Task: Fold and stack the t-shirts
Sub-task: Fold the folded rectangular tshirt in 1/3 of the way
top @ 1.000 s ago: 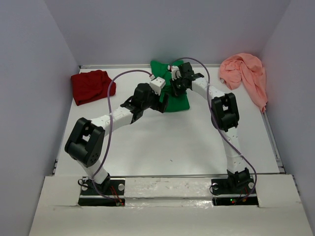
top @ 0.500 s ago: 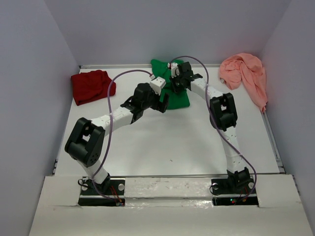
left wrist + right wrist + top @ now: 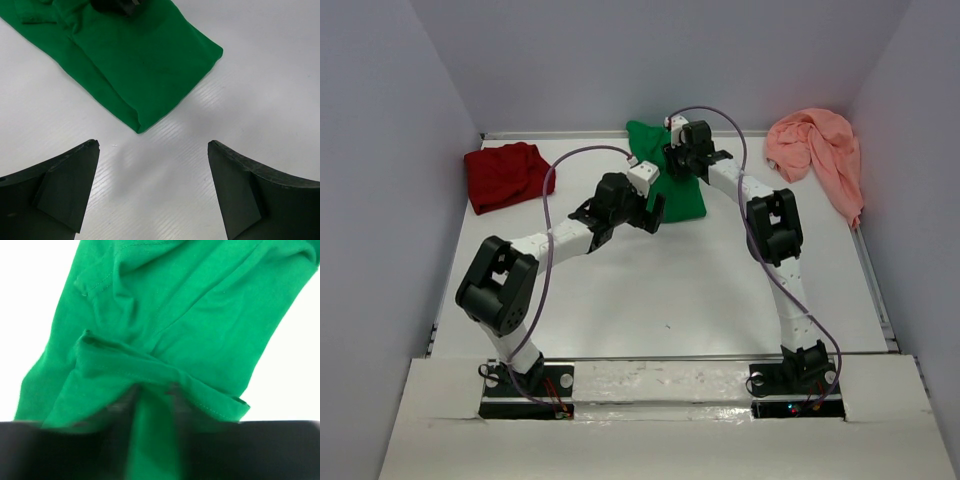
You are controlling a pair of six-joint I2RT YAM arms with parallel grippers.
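Lying at the bench's [image 3: 650, 300] far middle: green shirt [image 3: 686, 200], folded. Dark red shirt [image 3: 505, 175] well to its left, salmon-pink shirt [image 3: 817, 150] well to its right, both bunched. Left pincer [image 3: 653, 208] at its near edge; right pincer [image 3: 680, 160] on it.

Left wrist: left pincer [image 3: 152, 145] fingers wide apart above bare bench, near the green shirt's [image 3: 140, 55] corner.

Right wrist: green shirt's [image 3: 175, 315] hemmed fold runs between the right pincer's [image 3: 150, 432] blurred fingers; gripped or loose, cannot tell.

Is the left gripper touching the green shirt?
No, the open left gripper hovers short of the green shirt, with a clear gap between them.
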